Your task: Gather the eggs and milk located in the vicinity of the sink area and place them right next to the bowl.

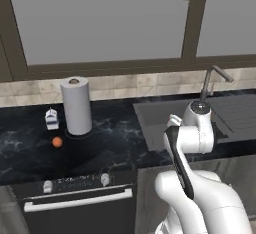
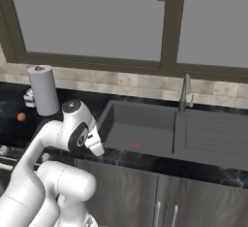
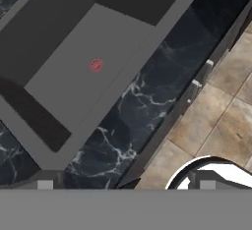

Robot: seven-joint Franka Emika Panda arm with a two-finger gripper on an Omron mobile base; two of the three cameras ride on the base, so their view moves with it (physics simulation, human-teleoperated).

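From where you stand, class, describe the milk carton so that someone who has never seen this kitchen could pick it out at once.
Start at the sink and look left along the dark counter to the tall white paper towel roll. Just left of the roll stands the milk carton. It is much shorter than the roll, has a peaked top and a bluish label, and the egg in front is small, round and orange.

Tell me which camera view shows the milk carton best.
The left base view: the milk carton stands clear on the dark counter, left of the paper-towel roll. In the right base view, the roll hides part of it. The hand view looks at the sink.
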